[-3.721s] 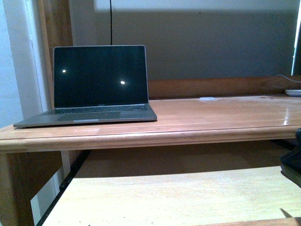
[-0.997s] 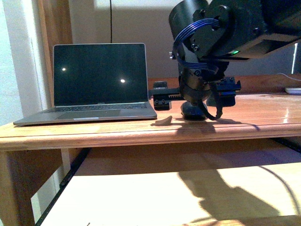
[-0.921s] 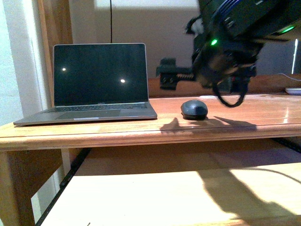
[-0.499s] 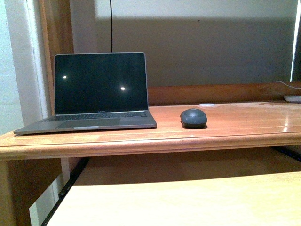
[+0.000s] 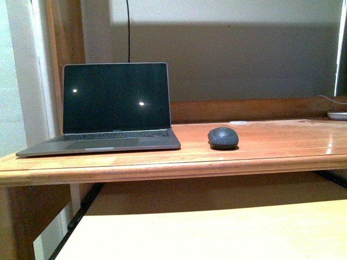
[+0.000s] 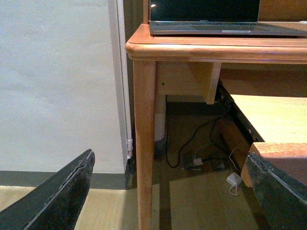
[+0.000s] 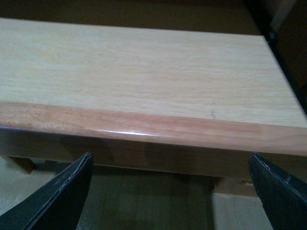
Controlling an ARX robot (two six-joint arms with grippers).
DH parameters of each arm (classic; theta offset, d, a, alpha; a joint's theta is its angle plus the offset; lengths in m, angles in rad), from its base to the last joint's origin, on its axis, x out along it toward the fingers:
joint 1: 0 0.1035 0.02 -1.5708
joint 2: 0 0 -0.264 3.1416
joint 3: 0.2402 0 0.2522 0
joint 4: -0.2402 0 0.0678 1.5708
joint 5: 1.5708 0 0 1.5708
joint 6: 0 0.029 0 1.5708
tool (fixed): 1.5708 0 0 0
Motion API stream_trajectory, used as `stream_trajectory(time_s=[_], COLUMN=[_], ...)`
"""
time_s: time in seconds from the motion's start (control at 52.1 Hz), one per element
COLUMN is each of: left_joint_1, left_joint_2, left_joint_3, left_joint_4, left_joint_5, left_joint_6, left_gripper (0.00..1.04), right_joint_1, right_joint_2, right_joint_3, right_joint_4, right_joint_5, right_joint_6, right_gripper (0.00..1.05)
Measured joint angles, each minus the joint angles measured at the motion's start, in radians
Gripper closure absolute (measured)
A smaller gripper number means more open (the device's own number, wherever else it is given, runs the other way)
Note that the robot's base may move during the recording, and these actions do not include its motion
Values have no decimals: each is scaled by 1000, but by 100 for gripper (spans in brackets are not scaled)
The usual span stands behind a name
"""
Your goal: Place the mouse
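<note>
The small dark grey oval mouse [image 5: 223,138] lies alone on the wooden desk top [image 5: 271,146], just right of the open laptop [image 5: 111,108]. Neither arm shows in the front view. My left gripper [image 6: 172,191] is open and empty, low beside the desk's front left leg [image 6: 145,143], with the laptop's front edge [image 6: 225,28] above it. My right gripper [image 7: 170,191] is open and empty, below the front edge of the pale lower shelf [image 7: 144,67]. The mouse shows in neither wrist view.
A black cable [image 5: 128,30] hangs down the wall behind the laptop. A white object [image 5: 337,115] lies at the desk's far right. Cables and a white adapter [image 6: 233,180] lie on the floor under the desk. The pale lower shelf [image 5: 217,233] sits below the desk top.
The right arm let go of the mouse beside the laptop, rose and left the front view. The mouse stays on the desk.
</note>
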Motion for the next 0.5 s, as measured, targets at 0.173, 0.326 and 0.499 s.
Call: stream_trajectory(time_s=[0.173,0.326,0.499], left_joint_1=[0,0,0], left_joint_2=[0,0,0], left_joint_3=[0,0,0], left_joint_4=[0,0,0], left_joint_5=[0,0,0], left_joint_6=[0,0,0], left_gripper=[8,8,8], right_joint_1=[159,221,258], right_joint_2=[177,272,392], right_joint_3=[39,93,176], right_joint_4=[82,123,162], right_joint_5=[108,149,220], right_joint_6=[51,88,113], right_gripper=[7,7,7])
